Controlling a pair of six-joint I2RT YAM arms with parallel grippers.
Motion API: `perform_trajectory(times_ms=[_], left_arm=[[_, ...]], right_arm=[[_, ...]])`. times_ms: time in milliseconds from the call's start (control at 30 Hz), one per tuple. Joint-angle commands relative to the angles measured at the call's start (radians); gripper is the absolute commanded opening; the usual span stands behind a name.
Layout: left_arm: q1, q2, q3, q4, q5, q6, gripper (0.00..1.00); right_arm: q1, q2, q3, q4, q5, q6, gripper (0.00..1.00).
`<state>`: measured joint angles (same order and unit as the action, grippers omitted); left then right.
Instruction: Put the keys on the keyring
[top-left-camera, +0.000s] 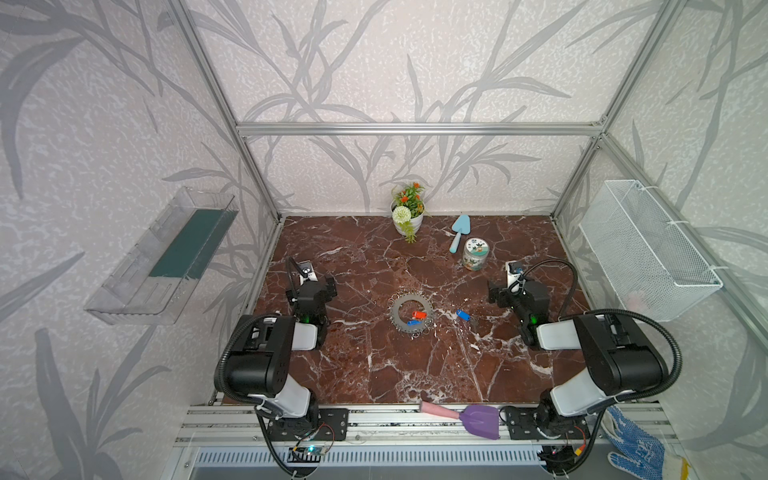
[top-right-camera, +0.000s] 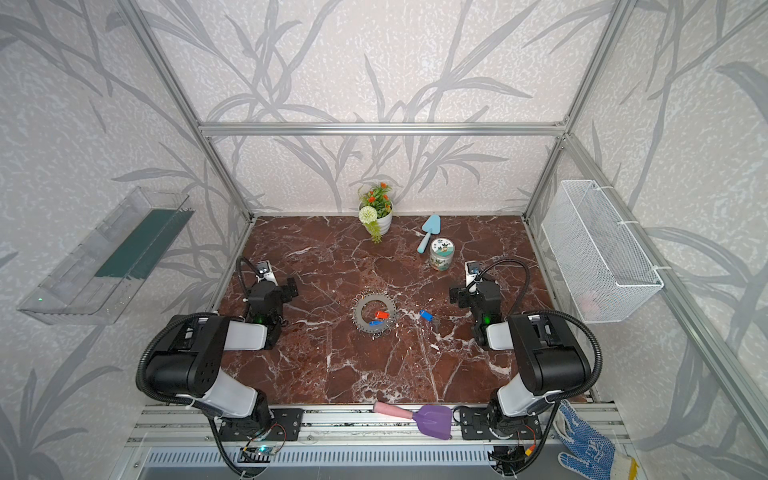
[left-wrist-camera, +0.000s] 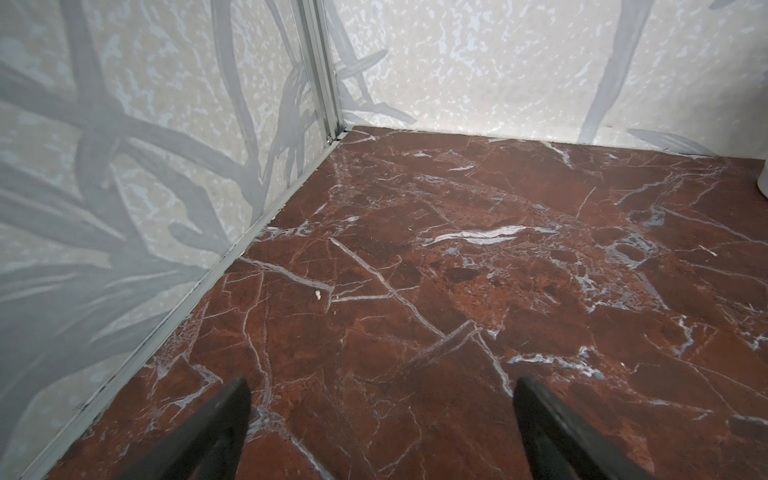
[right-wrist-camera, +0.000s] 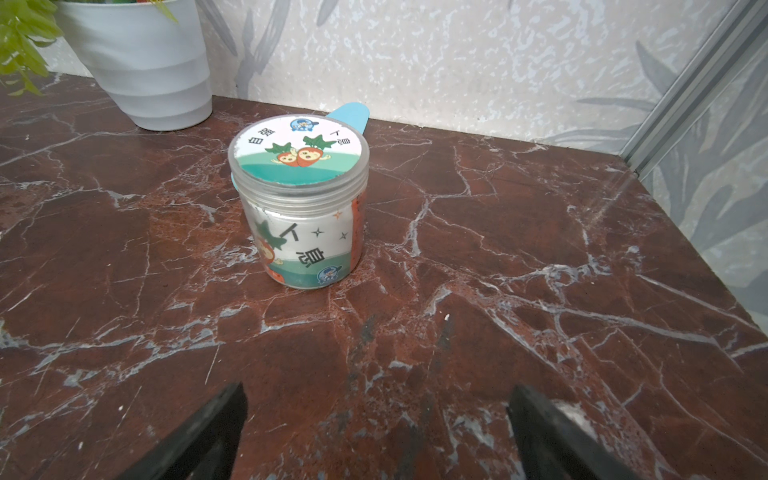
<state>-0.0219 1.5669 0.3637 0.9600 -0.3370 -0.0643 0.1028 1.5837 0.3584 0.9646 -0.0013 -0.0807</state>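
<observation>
In both top views the keyring (top-left-camera: 397, 312) (top-right-camera: 360, 312) is lying flat in the middle of the desk (top-left-camera: 374, 374). It is showing as a thin grey metal plate with a wide hole, fringed by small silver wire rings. The orange-red key (top-left-camera: 419, 314) and the inner blue key (top-left-camera: 413, 322) are resting over its right and near side, touching it; whether they are already hooked on is too small to tell. The outer blue key (top-left-camera: 463, 314) is lying apart on the stone, towards the right arm. The keys are looking tiny, light and stiff, and probably slippery on the polished top, so I am judging the coloured plastic head the best place to pinch. The plate is seeming rigid and its wire rings springy, needing steadying at the rim

In the left wrist view the left pincer (left-wrist-camera: 380, 395) is standing wide apart and empty over bare desk near a corner

In the right wrist view the right pincer (right-wrist-camera: 376, 399) is likewise gaping, holding nothing, and facing a labelled jar (right-wrist-camera: 299, 208) near a white pot (right-wrist-camera: 145, 62)
</observation>
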Motion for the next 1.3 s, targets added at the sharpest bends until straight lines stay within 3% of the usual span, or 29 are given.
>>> perform_trajectory(times_ms=[0, 167, 233, 333, 400, 467, 567, 633, 767, 800, 867, 967, 1100, 1167, 1267], left_arm=[[0.007, 0.004, -0.003, 0.022, -0.017, -0.014, 0.99], [-0.004, -0.037, -0.023, 0.017, -0.048, -0.019, 0.99], [-0.006, -0.081, -0.034, -0.008, 0.034, 0.024, 0.99], [-0.098, -0.154, 0.01, -0.107, -0.13, 0.108, 0.99], [-0.141, -0.247, 0.053, -0.253, -0.176, 0.114, 0.99], [-0.172, -0.354, 0.111, -0.458, -0.215, -0.035, 0.99], [-0.176, -0.462, 0.223, -0.839, -0.207, -0.469, 0.99], [-0.176, -0.494, 0.27, -0.993, -0.153, -0.65, 0.99], [-0.162, -0.604, 0.262, -1.145, -0.001, -0.835, 0.99], [-0.157, -0.65, 0.248, -1.161, 0.046, -0.85, 0.99], [-0.143, -0.725, 0.206, -1.162, 0.142, -0.855, 0.99], [-0.128, -0.804, 0.196, -1.226, 0.279, -0.809, 0.99], [-0.127, -0.84, 0.225, -1.332, 0.465, -0.738, 0.95], [-0.129, -0.82, 0.236, -1.368, 0.586, -0.707, 0.92], [-0.137, -0.734, 0.29, -1.452, 0.707, -0.648, 0.89]], right_arm=[[0.002, 0.003, 0.016, 0.016, -0.002, -0.01, 0.99], [0.002, 0.004, 0.016, 0.016, -0.002, -0.01, 0.99], [0.0, 0.004, 0.017, 0.015, -0.005, -0.009, 0.99], [-0.04, -0.001, 0.013, 0.026, -0.051, 0.028, 0.99], [0.01, -0.112, -0.017, -0.018, 0.086, 0.007, 0.99], [0.07, -0.228, -0.002, -0.135, 0.183, -0.025, 0.99], [0.116, -0.371, 0.063, -0.352, 0.231, 0.048, 0.99], [0.115, -0.477, 0.073, -0.458, 0.297, 0.228, 0.99], [0.1, -0.668, 0.025, -0.626, 0.397, 0.533, 0.99], [0.079, -0.729, 0.007, -0.681, 0.396, 0.629, 0.99], [0.021, -0.845, -0.006, -0.767, 0.258, 0.776, 0.99], [0.028, -0.942, 0.067, -1.012, 0.162, 0.814, 0.99], [0.137, -0.935, 0.18, -1.269, 0.157, 0.711, 0.99], [0.226, -0.89, 0.216, -1.324, 0.13, 0.635, 0.93], [0.406, -0.798, 0.269, -1.385, 0.213, 0.554, 0.93]])
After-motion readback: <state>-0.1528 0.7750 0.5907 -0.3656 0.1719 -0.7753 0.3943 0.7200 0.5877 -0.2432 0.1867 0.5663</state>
